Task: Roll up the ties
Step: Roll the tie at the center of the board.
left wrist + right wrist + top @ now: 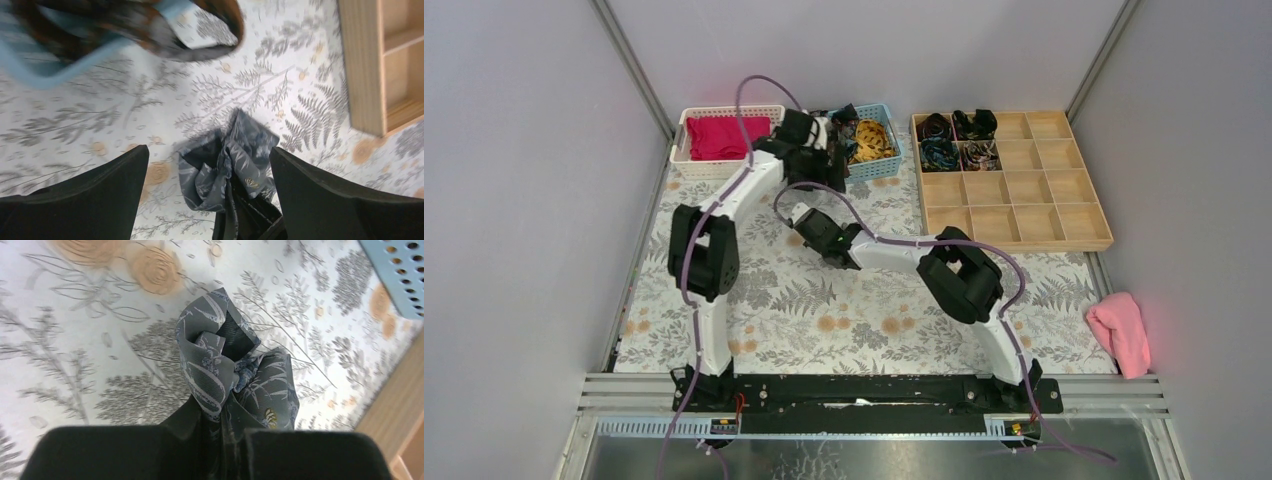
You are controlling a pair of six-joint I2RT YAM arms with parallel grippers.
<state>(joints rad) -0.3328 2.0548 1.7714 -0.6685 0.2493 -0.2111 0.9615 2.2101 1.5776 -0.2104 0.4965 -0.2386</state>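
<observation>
Right tool [227, 437] pinches bunched grey tie [215, 370]; left tool [210, 172] wide, apart.

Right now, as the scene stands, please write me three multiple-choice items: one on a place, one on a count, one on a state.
1. Where does the magenta cloth lie?
A. in the white basket
B. in the blue basket
C. on the tablecloth

2. How many cells of the wooden tray hold rolled ties?
A. one
B. four
C. nine

3. What does the right hand do?
A. hangs open
B. grips the grey tie
C. grips a pink cloth

Answers:
1 A, it fills that basket.
2 B, four cells at its far left corner are filled.
3 B, it clamps the tie, while the left hand stands open.
</observation>
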